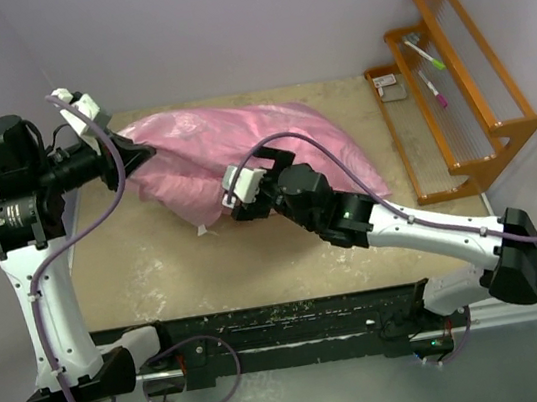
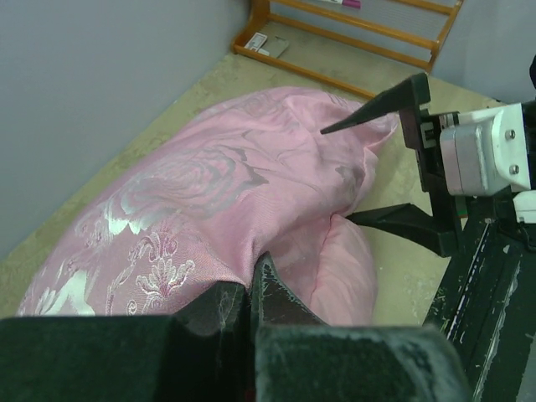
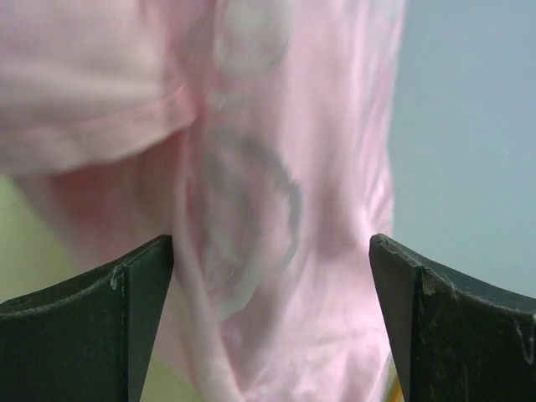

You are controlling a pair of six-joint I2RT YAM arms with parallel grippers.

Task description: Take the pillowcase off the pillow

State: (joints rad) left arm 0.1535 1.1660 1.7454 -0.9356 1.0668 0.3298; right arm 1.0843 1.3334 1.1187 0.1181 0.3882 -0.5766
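Pillowcase (image 1: 259,137) (shiny pink rose-print satin): L gripper (image 1: 145,154) pinches upper-left corner, prob. as anchor; R gripper (image 2: 337,174) wide open, fabric between jaws.

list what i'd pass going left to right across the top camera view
left gripper → pillowcase → wooden rack; the right gripper overlaps the pillowcase, so it is left out
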